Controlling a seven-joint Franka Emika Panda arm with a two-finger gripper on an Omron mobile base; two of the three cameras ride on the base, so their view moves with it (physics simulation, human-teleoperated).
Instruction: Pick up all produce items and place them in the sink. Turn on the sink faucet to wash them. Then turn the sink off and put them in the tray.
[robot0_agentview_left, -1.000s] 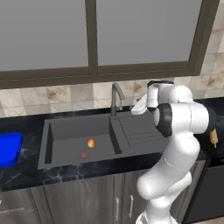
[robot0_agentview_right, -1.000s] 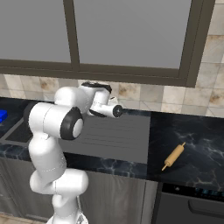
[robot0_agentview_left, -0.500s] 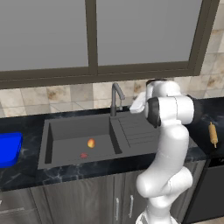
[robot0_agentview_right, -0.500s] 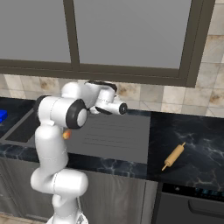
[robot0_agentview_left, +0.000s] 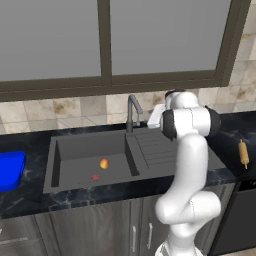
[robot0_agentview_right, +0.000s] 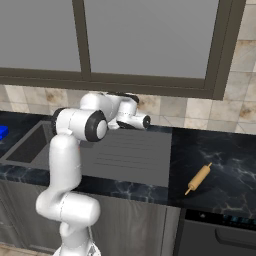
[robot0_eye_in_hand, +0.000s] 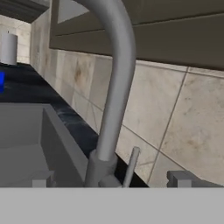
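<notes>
While the fruit (robot0_agentview_left: 104, 163) lies on the sink (robot0_agentview_left: 75, 150) floor near its middle, the pincer (robot0_eye_in_hand: 109, 180) stands wide open, empty, just beside the faucet (robot0_eye_in_hand: 114, 87) stem. At the table's left edge sits the blue tray (robot0_agentview_left: 10, 170).

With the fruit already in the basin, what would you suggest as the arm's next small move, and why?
Probably ease the open gripper forward onto the thin lever at the base of the sink faucet and nudge it to start the water. The fruit lies in the sink, and the hand view looks straight at the stem.
</notes>
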